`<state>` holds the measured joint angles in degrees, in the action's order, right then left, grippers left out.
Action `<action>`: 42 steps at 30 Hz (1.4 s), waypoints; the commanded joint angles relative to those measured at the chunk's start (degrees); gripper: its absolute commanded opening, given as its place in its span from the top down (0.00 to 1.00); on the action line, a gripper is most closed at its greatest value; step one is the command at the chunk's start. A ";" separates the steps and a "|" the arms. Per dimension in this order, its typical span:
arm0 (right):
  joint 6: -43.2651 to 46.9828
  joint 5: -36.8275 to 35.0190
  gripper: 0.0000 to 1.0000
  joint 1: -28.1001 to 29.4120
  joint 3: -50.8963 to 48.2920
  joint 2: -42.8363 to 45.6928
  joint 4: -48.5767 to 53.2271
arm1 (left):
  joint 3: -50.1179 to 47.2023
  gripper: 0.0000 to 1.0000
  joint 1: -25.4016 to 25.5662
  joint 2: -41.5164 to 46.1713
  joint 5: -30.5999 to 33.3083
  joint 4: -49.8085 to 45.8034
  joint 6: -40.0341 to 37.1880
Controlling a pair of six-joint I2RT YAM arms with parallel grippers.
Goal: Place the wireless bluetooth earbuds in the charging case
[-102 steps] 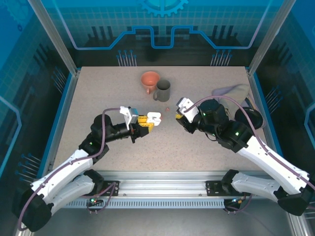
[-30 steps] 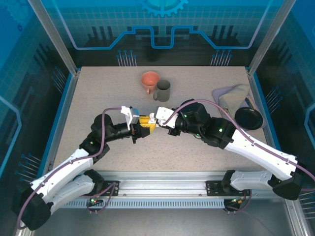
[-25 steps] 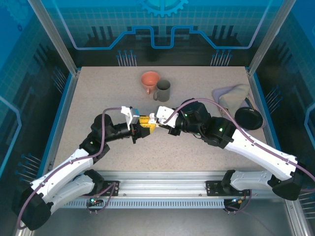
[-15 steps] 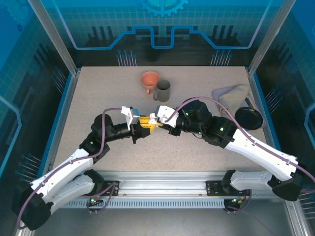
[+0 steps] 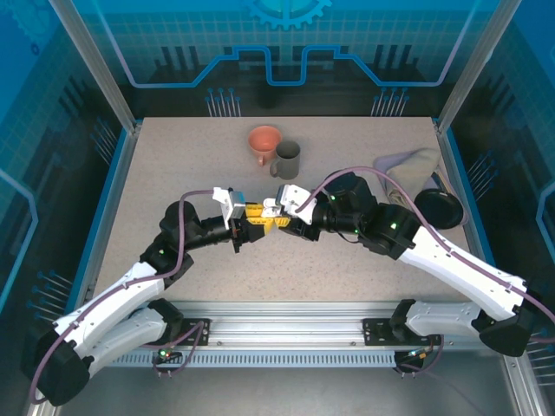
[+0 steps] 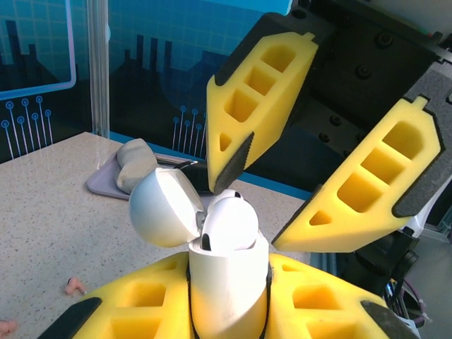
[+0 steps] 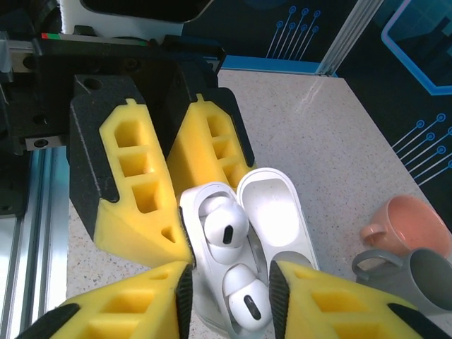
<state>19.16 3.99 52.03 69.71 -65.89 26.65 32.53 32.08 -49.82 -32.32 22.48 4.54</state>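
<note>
My left gripper (image 6: pixel 227 282) is shut on the body of a white charging case (image 6: pixel 226 289), which it holds upright with the lid (image 6: pixel 161 208) swung open. Two white earbuds (image 7: pixel 224 222) (image 7: pixel 244 300) sit in the case's sockets, one of them standing proud of the rim. My right gripper (image 7: pixel 227 268) is open just above the case (image 7: pixel 201 296), one yellow finger on each side of the near earbud. In the top view the two grippers (image 5: pixel 257 218) (image 5: pixel 276 217) meet at mid-table. Two salmon-pink earbuds (image 6: pixel 73 286) (image 6: pixel 3 326) lie on the tabletop.
A salmon cup (image 5: pixel 264 139) and a grey mug (image 5: pixel 286 159) stand just behind the grippers. A grey cloth (image 5: pixel 408 165) and a black dish (image 5: pixel 438 208) lie at the right edge. The table's left half and front are bare.
The right arm has swung left from the table's right side to the case in my left gripper, and over the last second it has edged slightly back to the right. The left arm has stayed put.
</note>
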 commanded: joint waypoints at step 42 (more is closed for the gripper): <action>6.42 28.60 0.00 -9.70 0.79 -3.98 1.68 | 3.43 1.00 0.53 0.16 -1.75 0.66 -4.60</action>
<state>24.49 32.27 40.82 69.04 -69.38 26.83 34.37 32.12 -50.87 -32.93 22.57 1.34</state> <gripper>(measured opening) 0.999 0.226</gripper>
